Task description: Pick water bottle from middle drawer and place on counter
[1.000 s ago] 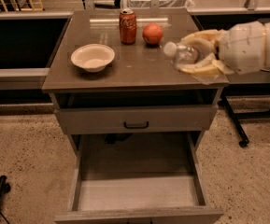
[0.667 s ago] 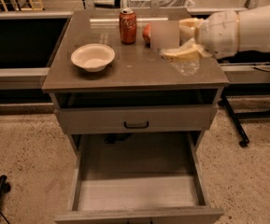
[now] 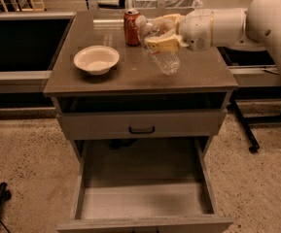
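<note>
I see the bowl (image 3: 96, 59) at left, then the soda can (image 3: 131, 27) just beside my tilted water bottle (image 3: 166, 59). My hand (image 3: 153, 33) is clamped round the bottle's upper part, over the surface (image 3: 198, 74). If I release it tilted, it could topple or knock the can.

A lab or office test space, by the look: speckled hard floor (image 3: 23, 154), a lone grey cabinet-style table (image 3: 198, 75), black wheeled stand legs (image 3: 243, 127) beside it, a wire basket (image 3: 174, 1) behind. The robot's hand (image 3: 162, 33) grips a water bottle (image 3: 165, 61) over the table.
</note>
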